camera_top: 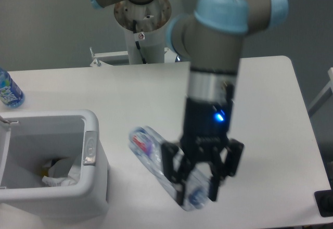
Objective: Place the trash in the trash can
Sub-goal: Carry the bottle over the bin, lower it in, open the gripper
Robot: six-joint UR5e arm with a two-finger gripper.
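- the gripper (pixel 196 191) hangs high over the near side of the table (pixel 270 114), its black fingers (pixel 169 165) pointing down and closed around the bottle (pixel 156 158).
- the bottle is a clear crushed one with a red and white label, blurred here; it slants from its upper end near the bin (pixel 96 187) down to its base under the gripper.
- the grip sits on the lower part of the bottle; the upper end sticks out free to the left of the fingers.
- the bottle is clear of the tabletop.
- a small blue light glows on the wrist just above the fingers.
- the bin stands at the left near corner of the table, white with a thick rim and a grey latch (pixel 89 147) on the side facing the bottle.
- inside the bin lies a crumpled whitish wrapper (pixel 61 174), down at the bottom.
- a second bottle (pixel 8 89) with a blue label stands at the far left edge of the table, well apart from the arm.
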